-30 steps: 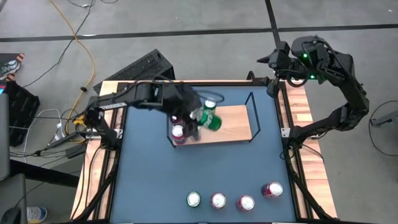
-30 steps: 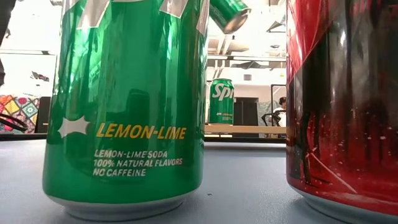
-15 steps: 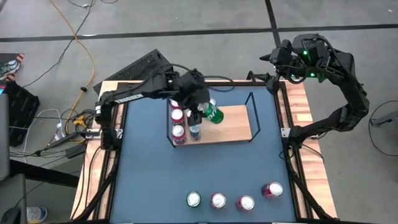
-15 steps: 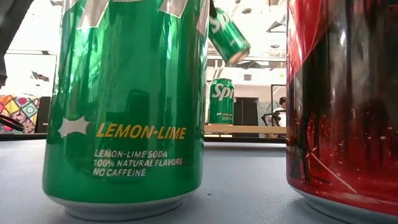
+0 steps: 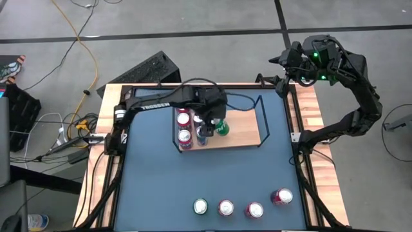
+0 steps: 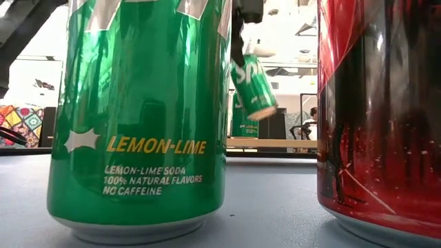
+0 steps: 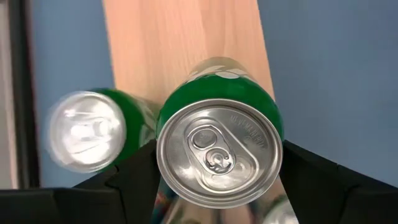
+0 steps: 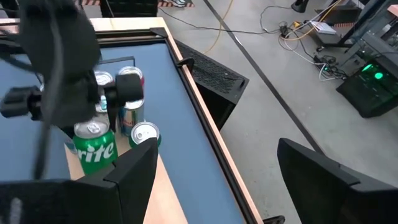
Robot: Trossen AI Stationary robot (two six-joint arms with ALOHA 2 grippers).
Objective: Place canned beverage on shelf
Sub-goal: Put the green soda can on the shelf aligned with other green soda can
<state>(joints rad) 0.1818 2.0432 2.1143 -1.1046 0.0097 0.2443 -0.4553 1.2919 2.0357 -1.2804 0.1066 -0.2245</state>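
Note:
My left gripper (image 5: 211, 124) is over the light-wood shelf (image 5: 243, 127) and is shut on a green Sprite can (image 6: 253, 86), which is tilted and above the board. Several cans, some of them red, stand upright on the shelf's left end. One of the standing cans is green (image 7: 87, 130) and is right beside the held can. My right gripper (image 8: 224, 180) is open and empty, up beyond the table's far right corner (image 5: 283, 64). My left gripper pinches the green can's side wall just below its top rim (image 7: 169, 118) between its two fingers (image 7: 134, 177), one on each side. The fingers come from above, pointing down. The can hangs below them, tilted, its bottom (image 6: 262, 110) clear of the shelf board.
The shelf's black wire end frame (image 5: 261, 119) stands at its right end, with bare board between it and the held can. Several upright cans (image 5: 225, 207) stand in a row near the table's near edge; two of them fill the low view (image 6: 138, 110).
My left gripper has gone down toward the shelf board and a little toward the table's right with the green can. The can has dropped from high above the shelf to just over it and has turned from strongly tipped to nearer upright.

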